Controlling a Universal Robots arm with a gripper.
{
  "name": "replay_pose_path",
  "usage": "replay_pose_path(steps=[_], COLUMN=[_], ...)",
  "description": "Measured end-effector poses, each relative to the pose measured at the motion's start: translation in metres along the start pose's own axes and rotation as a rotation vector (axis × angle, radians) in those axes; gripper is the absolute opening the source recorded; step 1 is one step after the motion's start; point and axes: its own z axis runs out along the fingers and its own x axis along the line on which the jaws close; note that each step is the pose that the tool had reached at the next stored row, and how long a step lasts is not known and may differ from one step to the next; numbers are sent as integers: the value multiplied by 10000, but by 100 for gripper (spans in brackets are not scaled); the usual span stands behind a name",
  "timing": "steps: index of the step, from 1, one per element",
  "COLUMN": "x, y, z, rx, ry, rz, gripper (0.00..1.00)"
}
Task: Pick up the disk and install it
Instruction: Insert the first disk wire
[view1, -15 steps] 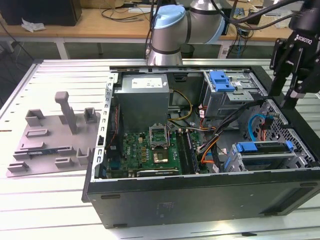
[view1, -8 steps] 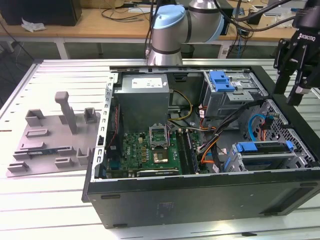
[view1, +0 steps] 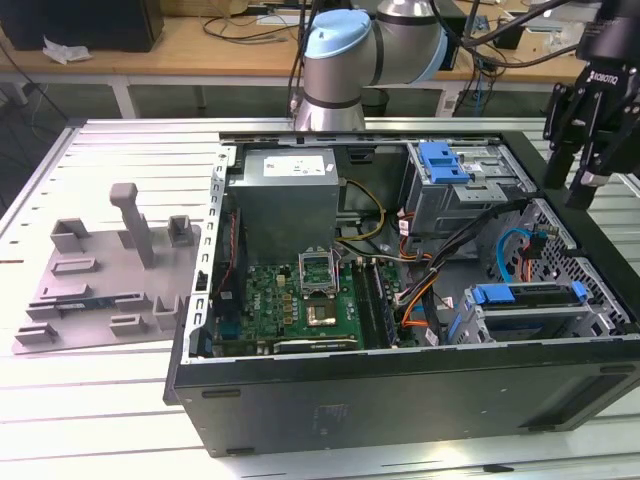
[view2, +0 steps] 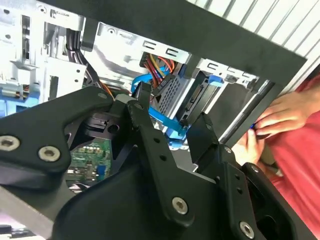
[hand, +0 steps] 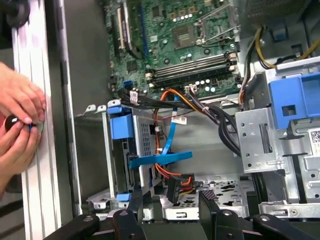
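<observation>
Worktop (view1: 100, 400) carries open computer case (view1: 400, 400); arm (view1: 340, 60) holds its jaws wide and empty above the case's edge at the exterior view's right; disk (view1: 528, 318) in blue bracket (view1: 530, 294) sits in the drive cage (view1: 610, 315) below them; person's hands (hand: 20, 120) lie beside the case.

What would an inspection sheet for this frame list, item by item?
Surface: slatted metal table carrying an open computer case.
Job's things: the disk, blue-bracketed, sits in the case's drive bay.
Clutter: grey fixture plate on the exterior view's left of the case.
Grippers: gripper open, empty, above the bay end of the case.
Cables: blue cable and orange wire bundle beside the bay.
Surroundings: a person's hands on the table slats beside the case; wooden bench behind.
</observation>
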Motion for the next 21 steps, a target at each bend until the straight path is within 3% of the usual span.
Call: replay_pose_path(steps=[2,4,10,11,16,19,21], x=[-9,-14,-16,-16,-25,-32,-33], y=[-2,-4,-5,-5,-6,-7,-8], z=[25,43,46,48,74,98,116], rx=[-133,-206,-228,-218,84,123,120], ry=[-24,-36,-39,-43,-71,-56,31], rz=[407,634,704,706,803,854,933], gripper=[56,56,56,56,56,56,56])
